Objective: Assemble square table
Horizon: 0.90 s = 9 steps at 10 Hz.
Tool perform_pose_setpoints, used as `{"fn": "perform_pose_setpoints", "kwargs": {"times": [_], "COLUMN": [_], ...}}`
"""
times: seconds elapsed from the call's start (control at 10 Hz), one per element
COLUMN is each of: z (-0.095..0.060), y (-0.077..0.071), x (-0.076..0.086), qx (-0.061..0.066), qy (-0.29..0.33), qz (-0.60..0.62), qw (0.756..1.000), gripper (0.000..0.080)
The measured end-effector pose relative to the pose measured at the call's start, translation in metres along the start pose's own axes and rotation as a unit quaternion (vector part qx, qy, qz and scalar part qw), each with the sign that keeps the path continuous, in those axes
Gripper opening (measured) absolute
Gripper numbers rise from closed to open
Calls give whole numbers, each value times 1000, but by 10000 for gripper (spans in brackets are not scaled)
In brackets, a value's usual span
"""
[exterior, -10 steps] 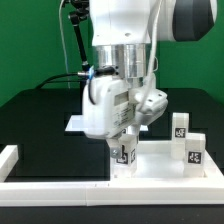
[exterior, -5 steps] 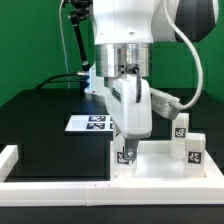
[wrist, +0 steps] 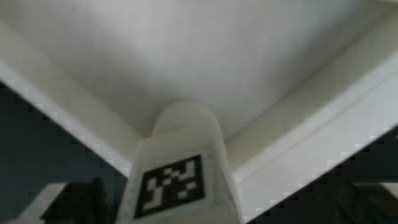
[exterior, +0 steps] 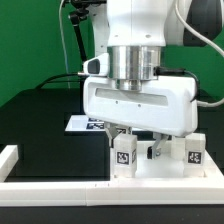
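White tagged plastic leg blocks stand upright in the white plastic square slab (exterior: 160, 170) at the worktop's front edge. The gripper (exterior: 124, 138) has turned broadside within the last second, its jaws now wide open.

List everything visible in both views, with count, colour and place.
square table slab: one, white, at the front of the table, against the border wall.
leg blocks: three visible, white with black-and-white tags, upright on the slab; one under the gripper, one toward the exterior view's right, one between them, mostly hidden.
marker board: one, white, flat behind the slab, partly hidden.
table mat: one, black.
border wall: one, white, low, along the front.
gripper: one, white, above the slab; jaws wide open.
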<state>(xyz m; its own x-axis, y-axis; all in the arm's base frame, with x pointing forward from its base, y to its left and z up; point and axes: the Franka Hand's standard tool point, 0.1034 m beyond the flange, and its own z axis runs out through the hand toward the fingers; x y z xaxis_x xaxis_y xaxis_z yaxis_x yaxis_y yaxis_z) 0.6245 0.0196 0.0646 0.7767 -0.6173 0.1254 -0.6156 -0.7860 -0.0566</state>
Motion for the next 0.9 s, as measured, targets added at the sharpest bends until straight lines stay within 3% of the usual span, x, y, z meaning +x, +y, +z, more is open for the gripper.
{"fn": "perform_pose_setpoints", "kwargs": {"times": [0.3,0.5,0.9], "z": [1,2,3], "y": [1,5,6], "x": [1,1,1], "qx": [0,-3,-4], "qy": [0,-1,0], "qz": [19,51,184], "qw": [1000,999,983], "gripper": [620,289,289]}}
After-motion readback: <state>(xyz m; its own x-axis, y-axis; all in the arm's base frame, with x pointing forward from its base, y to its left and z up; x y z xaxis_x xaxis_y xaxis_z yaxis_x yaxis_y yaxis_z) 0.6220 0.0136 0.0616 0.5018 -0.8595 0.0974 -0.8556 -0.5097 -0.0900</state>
